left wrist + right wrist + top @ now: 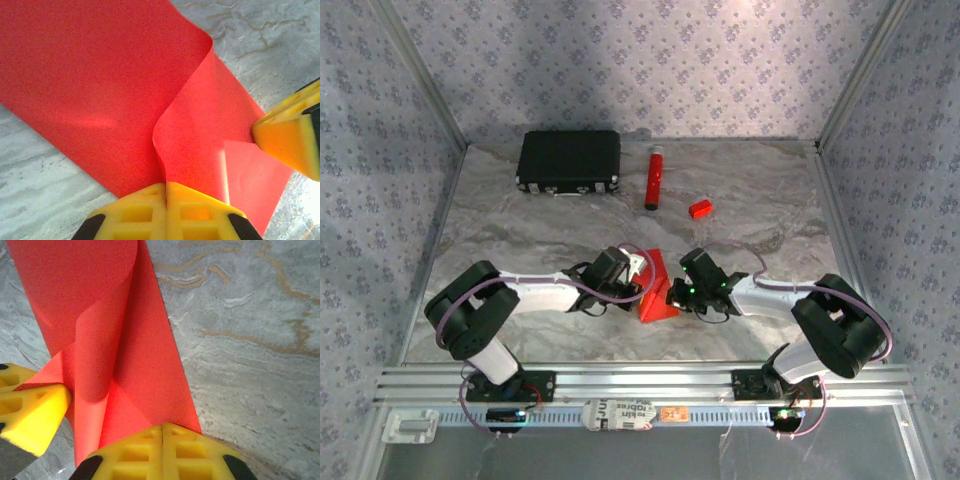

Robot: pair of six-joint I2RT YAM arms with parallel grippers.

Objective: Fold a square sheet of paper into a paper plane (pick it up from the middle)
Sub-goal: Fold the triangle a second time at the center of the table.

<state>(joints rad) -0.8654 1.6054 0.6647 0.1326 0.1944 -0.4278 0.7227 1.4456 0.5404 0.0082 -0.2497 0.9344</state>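
Observation:
The square sheet of paper (pixel 657 292) is bright red and lies low on the marbled table, between the two grippers. It is bent, with one flap curled upward (pixel 200 110) and a folded strip running away from the right wrist (pixel 145 340). My left gripper (pixel 166 186) is shut, and the flap's edge runs into the seam of its jaws. My right gripper (pixel 163 426) is shut on the near end of the strip. The two grippers' tips are close together, with the left gripper (pixel 638 284) on the left and the right gripper (pixel 676 296) on the right. The paper plane is not finished yet.
A black rectangular case (pixel 569 162) lies at the back left. A red tube (pixel 653 178) and a small red block (pixel 699 208) are behind the paper. Patterned walls enclose three sides, and a metal rail (pixel 640 381) runs along the near edge.

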